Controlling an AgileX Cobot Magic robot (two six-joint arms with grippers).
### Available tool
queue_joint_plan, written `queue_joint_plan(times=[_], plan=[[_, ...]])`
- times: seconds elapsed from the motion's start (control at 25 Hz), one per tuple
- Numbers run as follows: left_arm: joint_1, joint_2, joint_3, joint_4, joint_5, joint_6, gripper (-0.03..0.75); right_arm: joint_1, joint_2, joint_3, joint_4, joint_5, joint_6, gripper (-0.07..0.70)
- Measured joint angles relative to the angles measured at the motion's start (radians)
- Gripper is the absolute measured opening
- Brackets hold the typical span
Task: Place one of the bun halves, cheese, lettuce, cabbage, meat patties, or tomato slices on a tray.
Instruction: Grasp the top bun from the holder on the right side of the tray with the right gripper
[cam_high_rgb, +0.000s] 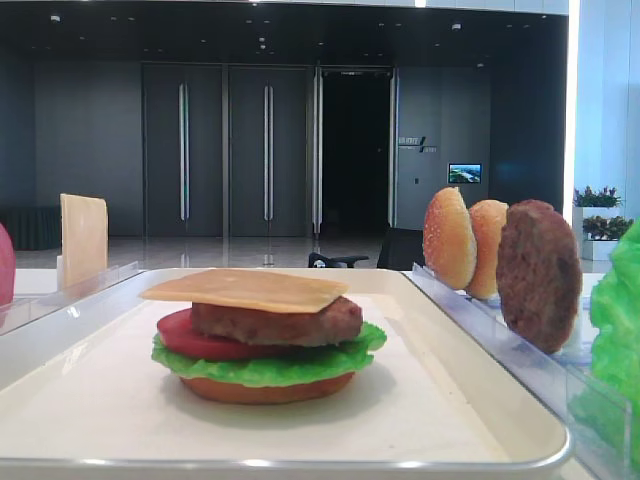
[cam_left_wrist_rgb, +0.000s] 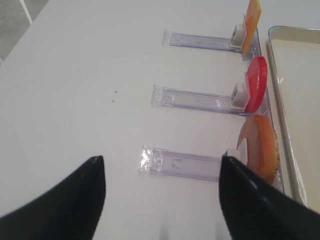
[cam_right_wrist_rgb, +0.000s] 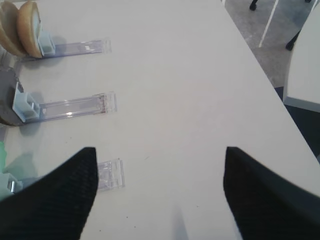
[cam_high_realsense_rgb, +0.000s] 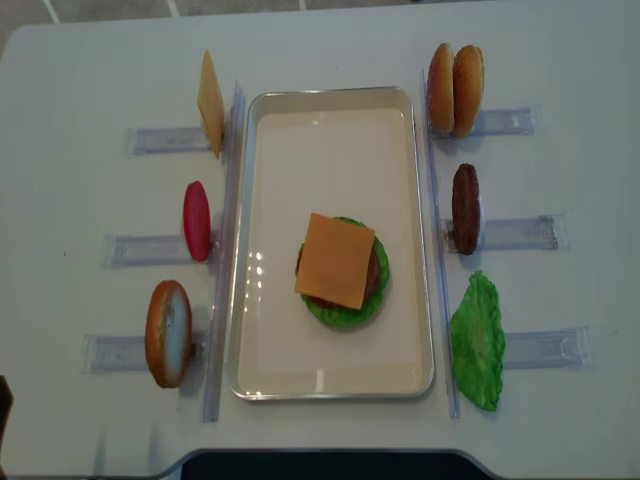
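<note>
Cheese-topped stack seated on the tray (cam_high_realsense_rgb: 250, 250)
Both the right gripper (cam_right_wrist_rgb: 160, 195) and left gripper (cam_left_wrist_rgb: 162, 200) are seen spread wide, nothing grasped, above bare table beside the racks (cam_right_wrist_rgb: 75, 106)

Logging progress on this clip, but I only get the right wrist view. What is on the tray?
Observer: Several layers lie on the tray, with a cheese slice on top.
Operator: Under the cheese?
Observer: A meat patty, then a tomato slice, lettuce and a flat bottom bun.
Operator: Left gripper?
Observer: The left gripper is open and empty over the table, left of the tray.
</note>
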Motion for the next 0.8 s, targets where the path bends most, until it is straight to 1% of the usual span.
queue_joint_plan(times=[0.8], plan=[[0.000, 0.000, 0.000, 0.000, 0.000, 0.000, 0.536, 0.000, 0.000, 0.000, 0.005, 0.000, 0.000, 0.527]])
